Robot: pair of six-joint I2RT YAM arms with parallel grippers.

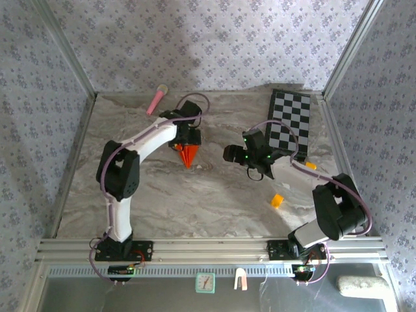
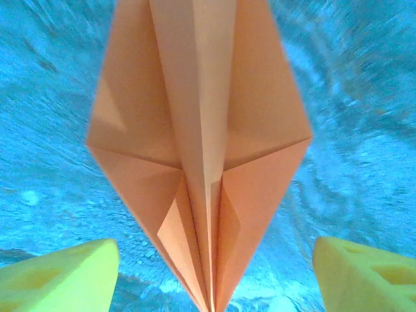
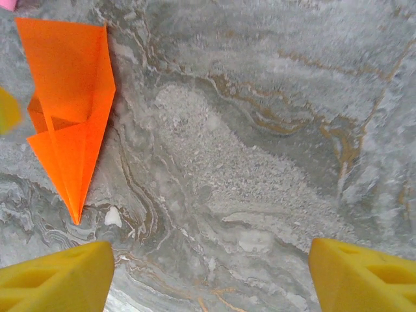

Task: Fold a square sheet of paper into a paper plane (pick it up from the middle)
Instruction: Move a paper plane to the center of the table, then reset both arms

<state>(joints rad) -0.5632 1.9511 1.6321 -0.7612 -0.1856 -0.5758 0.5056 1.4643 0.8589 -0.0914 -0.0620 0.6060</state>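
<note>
The bright orange paper plane (image 1: 188, 155) lies on the marble table, a folded dart with a centre ridge and its tip pointing toward the near edge. My left gripper (image 1: 188, 143) hovers directly over it, open. In the left wrist view the plane (image 2: 201, 130) runs up the middle between the widely spread yellow fingers (image 2: 62, 276), which stand apart from it. My right gripper (image 1: 233, 154) is open to the right of the plane, over bare table. In the right wrist view the plane (image 3: 68, 123) lies at the upper left, away from that gripper (image 3: 211, 273).
A checkerboard (image 1: 290, 122) lies at the back right, partly under the right arm. A pink stick (image 1: 156, 99) rests at the back left by the wall. A tiny yellow-orange block (image 1: 277, 200) sits near the right arm's base. Patterned walls enclose the table.
</note>
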